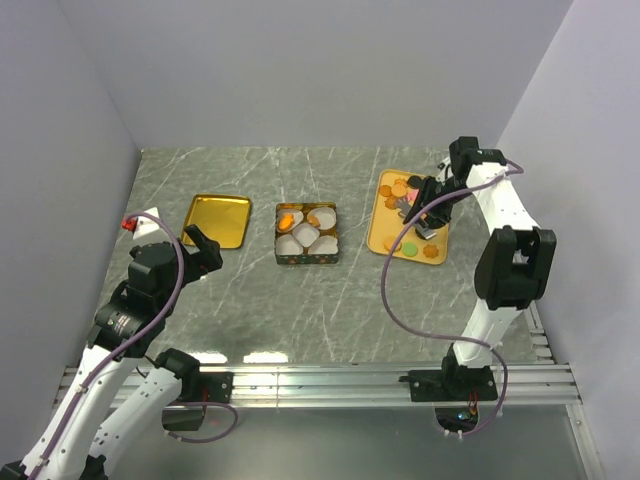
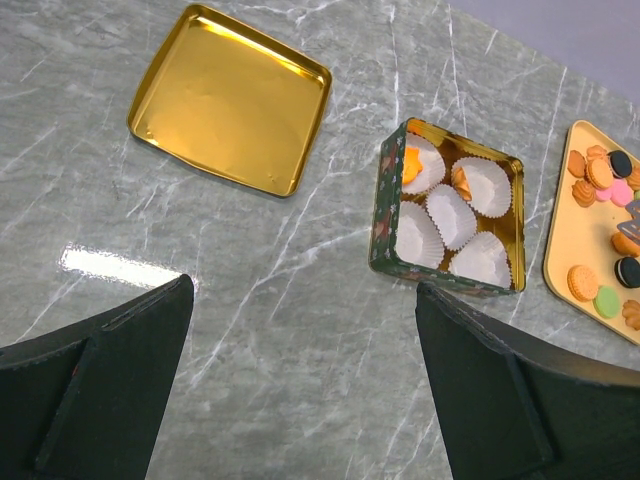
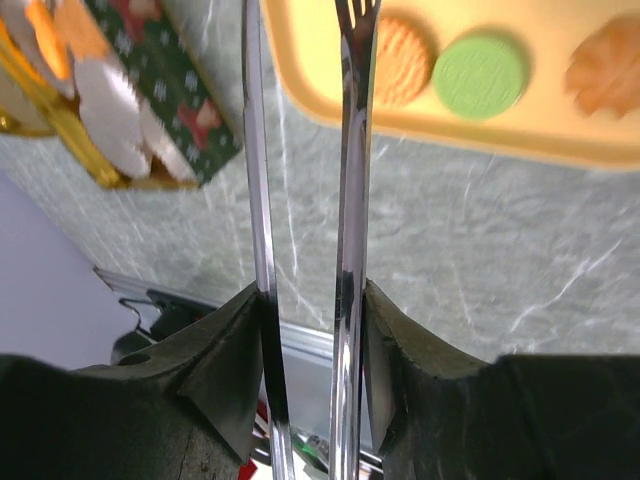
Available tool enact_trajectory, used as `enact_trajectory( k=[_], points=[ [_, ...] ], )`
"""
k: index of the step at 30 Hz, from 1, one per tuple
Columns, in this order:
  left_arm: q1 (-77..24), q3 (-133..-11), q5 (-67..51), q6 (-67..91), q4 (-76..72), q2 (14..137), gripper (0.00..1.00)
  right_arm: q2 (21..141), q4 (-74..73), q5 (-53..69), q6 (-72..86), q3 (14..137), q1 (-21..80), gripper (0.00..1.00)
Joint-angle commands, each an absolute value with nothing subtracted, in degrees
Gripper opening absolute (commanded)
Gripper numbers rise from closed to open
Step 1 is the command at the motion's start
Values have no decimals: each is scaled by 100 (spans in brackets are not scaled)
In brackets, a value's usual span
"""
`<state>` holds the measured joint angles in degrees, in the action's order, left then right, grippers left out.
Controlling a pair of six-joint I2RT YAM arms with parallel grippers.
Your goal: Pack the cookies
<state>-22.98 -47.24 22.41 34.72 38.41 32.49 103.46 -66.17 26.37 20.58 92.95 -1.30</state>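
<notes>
tin mid-bench holds five cups, two with orange cookies; more lie on the tray by the right edge. right gripper clamps tongs; left gripper gapes apart

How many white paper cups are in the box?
5, all in the box: one cup in the middle and one in each corner. Two corner cups hold orange cookies. None looks hidden.

High rear overview down onto whole table; close wrist views, tin common to all three.
</notes>
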Motion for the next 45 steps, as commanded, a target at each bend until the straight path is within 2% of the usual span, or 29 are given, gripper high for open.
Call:
enact_trajectory(
  k=[1,25,45],
  points=[
    [-2320,-4755,2320,3480,3727,3305,99,10669,-6504,2628,1960,9764,-307,47],
    [-2180,-4781,2320,3480,3735,3533,98,12436,-6785,2663,2118,11636,-562,49],
    [-1890,-4764,2285,3472,3718,3463,98,13236,-6645,3032,2320,11988,-484,50]
  ],
)
